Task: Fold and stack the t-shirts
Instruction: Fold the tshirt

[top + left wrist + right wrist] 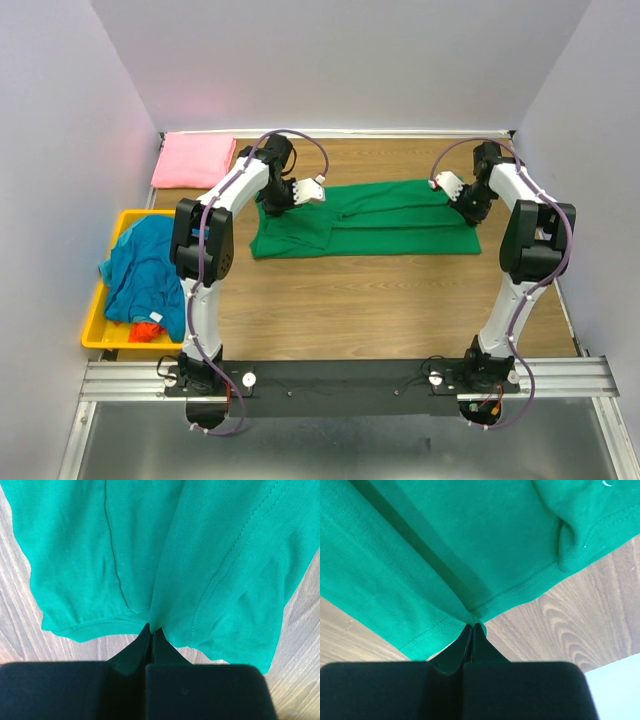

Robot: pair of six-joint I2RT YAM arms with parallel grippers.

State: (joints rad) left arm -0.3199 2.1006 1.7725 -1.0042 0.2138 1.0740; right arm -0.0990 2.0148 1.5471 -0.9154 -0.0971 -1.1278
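I had the left gripper (pixel 151 631) pinched shut on one end of the green t-shirt (pixel 365 218) and the right gripper (pixel 473 628) pinched on the opposite end, so the cloth lay stretched flat across the wooden table (pixel 380 300), ready, I judged, for a fold. The pink t-shirt (pixel 193 160) lay folded at the far left corner. The teal t-shirt (pixel 145 265) sat heaped in the yellow bin (pixel 95 335).

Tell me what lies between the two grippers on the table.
The green shirt fills that stretch, the left gripper shut on one end, the right gripper on the other; the top view shows it.
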